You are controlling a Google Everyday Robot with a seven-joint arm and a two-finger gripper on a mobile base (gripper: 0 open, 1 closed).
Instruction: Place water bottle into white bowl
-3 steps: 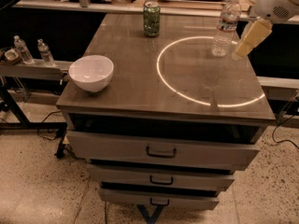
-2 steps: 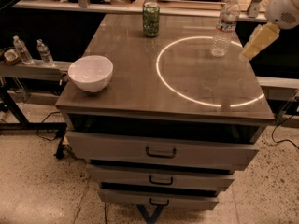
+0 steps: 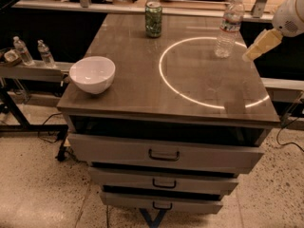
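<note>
water bottle (image 3: 229,26): upright, upper right
gripper (image 3: 258,46): just right of it, apart; I can't tell its grip
white bowl (image 3: 92,74): centre left, well apart from bottle

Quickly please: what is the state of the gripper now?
Gripper: beside the water bottle, holding nothing; open or closed cannot be told.

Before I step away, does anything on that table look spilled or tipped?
Nothing stands out. The clear ribbed plastic water bottle, green drink can and glossy white ceramic bowl all stand upright, no spill visible; the gripper hangs clear beside the bottle.
</note>
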